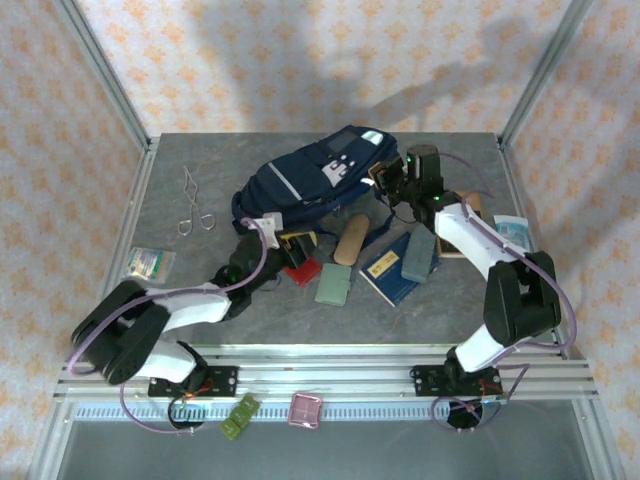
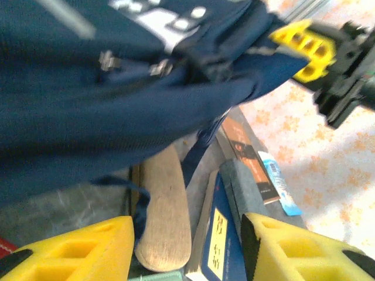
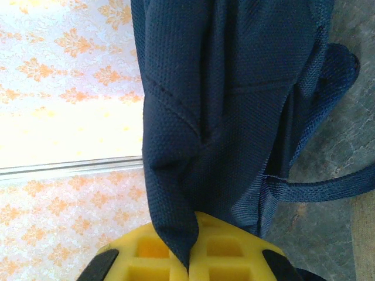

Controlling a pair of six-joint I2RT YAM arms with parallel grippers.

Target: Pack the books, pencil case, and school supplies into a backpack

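Left gripper (image 2: 186, 228): fingers apart, empty, just in front of backpack (image 1: 310, 180). Pencil case (image 1: 350, 238), blue book (image 1: 385, 275), grey slab (image 1: 418, 255): outside backpack, along front edge. Right gripper (image 3: 190, 234): clamped on backpack fabric, right end.

in the left wrist view the backpack (image 2: 88, 117) is blurred and runs off the top and left edges. its fabric covers the far ends of the pencil case (image 2: 167, 216) and the brown book (image 2: 249, 155). the bottom edge cuts the blue book (image 2: 220, 246). from above, the right arm (image 1: 480, 250) hides most of the brown book, and the blue book's lettering is too small to read.
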